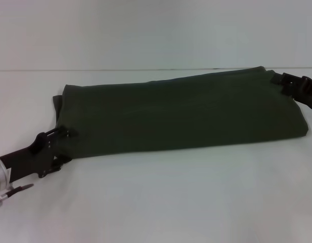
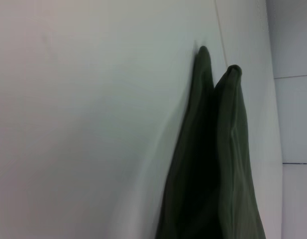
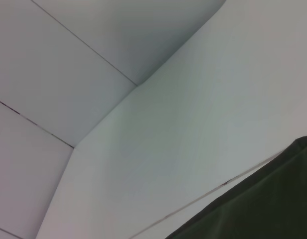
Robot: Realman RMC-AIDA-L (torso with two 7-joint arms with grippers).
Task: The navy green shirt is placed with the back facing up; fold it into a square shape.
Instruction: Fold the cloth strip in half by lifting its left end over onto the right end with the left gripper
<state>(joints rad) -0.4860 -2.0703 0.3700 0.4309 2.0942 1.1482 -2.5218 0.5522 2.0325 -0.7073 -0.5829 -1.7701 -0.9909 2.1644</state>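
- Presently the navy green shirt (image 1: 176, 114) lies on the white worktop (image 1: 161, 197) as a long folded band, running from the robot's left to its right and slanting slightly away toward the right.
- Only plain olive cloth shows on its upper face; no lettering can be seen in any view.
- At the near-left corner of the band the left gripper (image 1: 62, 142) meets the cloth, its black jaws open at the shirt's edge, with a small bunch of fabric just beyond it.
- The left arm's silver wrist sits at the lower left edge of the head view, low over the worktop.
- At the far-right end the right gripper (image 1: 283, 83) is just above the upper corner of the band; its black body shows beside the cloth, and the jaws are partly open, not holding that corner.
- The left wrist view shows the navy green shirt (image 2: 218, 169) as two layers of cloth standing side by side with a dark gap between them, their rounded ends against the white worktop (image 2: 93, 124).
- The right wrist view shows one corner of the navy green shirt (image 3: 257, 209), with the white worktop (image 3: 193, 124) and pale wall panels behind.
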